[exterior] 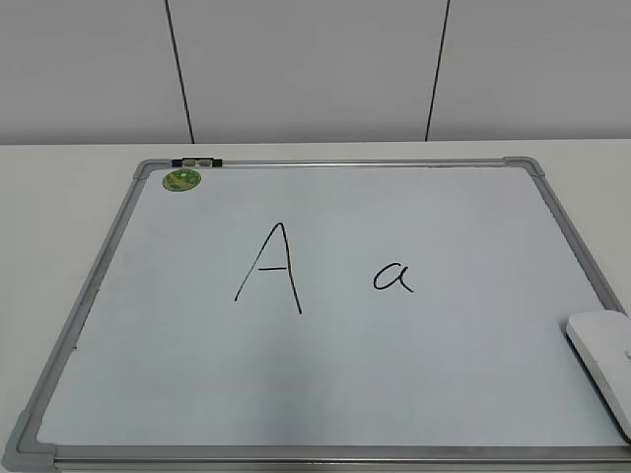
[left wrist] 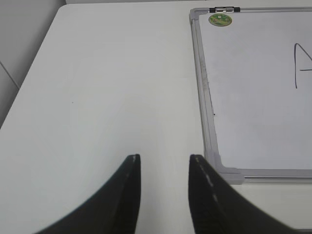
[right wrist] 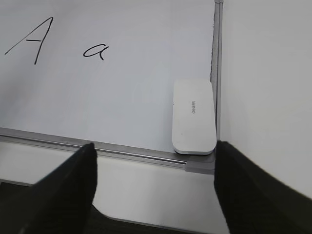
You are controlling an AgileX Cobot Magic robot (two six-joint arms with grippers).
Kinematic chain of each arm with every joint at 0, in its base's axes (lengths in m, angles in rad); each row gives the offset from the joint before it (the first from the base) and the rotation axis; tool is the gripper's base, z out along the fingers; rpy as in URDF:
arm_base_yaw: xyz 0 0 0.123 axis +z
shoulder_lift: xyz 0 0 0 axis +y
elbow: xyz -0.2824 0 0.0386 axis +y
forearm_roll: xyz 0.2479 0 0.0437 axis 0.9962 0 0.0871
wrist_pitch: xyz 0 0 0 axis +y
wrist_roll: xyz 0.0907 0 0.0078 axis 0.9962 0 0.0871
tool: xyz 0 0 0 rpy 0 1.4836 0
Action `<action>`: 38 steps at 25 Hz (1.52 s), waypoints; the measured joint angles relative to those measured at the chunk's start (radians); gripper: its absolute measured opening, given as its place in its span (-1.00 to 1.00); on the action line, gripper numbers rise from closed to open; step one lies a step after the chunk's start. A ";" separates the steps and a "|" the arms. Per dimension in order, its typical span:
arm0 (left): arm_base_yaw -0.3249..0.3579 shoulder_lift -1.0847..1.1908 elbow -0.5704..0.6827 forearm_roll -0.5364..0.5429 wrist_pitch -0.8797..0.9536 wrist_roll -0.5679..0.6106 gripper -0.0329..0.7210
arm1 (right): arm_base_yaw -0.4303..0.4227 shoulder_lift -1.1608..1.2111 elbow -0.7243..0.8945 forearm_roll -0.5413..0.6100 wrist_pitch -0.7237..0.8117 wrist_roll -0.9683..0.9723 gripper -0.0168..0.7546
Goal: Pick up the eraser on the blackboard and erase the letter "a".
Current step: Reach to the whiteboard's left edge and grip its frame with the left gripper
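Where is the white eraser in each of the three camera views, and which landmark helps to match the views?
Exterior view: the eraser lies at the right edge, on the blackboard's near right corner, partly cut off.
Left wrist view: not in it.
Right wrist view: the eraser lies right of centre, against the right frame, above the open right hand.
Shared landmark: the capital "A" shows in all three views.

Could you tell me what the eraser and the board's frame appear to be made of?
The eraser looks like smooth white plastic: a rounded, evenly moulded shell with faint embossed lettering and a soft sheen. The frame looks like brushed grey metal, probably aluminium, given its thin straight rails with a dull linear shine; the corner pieces seem matte grey plastic.
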 joint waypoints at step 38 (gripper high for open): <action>0.000 1.296 -0.525 -0.163 -0.146 0.010 -0.27 | 0.000 0.000 0.000 0.000 0.000 0.000 0.48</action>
